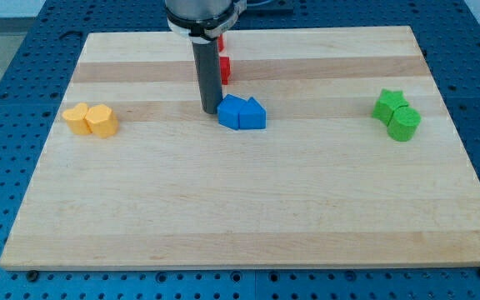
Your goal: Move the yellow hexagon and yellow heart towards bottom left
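Observation:
Two yellow blocks sit touching at the view's left: the yellow heart on the left and the yellow hexagon on its right. My tip is near the board's middle top, far to the right of the yellow pair. It stands just left of two touching blue blocks.
A red block is partly hidden behind the rod, and another red piece shows higher up. A green star and a green round block sit touching at the view's right. The wooden board lies on a blue pegboard.

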Robot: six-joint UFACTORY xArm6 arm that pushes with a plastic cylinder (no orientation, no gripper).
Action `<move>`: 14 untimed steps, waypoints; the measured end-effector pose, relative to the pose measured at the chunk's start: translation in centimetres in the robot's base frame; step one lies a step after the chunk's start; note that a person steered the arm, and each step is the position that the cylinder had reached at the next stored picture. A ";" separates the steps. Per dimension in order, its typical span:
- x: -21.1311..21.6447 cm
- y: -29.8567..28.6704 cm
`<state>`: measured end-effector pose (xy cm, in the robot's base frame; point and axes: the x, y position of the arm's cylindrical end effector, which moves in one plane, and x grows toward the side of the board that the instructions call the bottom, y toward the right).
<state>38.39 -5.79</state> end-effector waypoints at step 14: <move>-1.7 -12.5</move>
<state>36.69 -18.33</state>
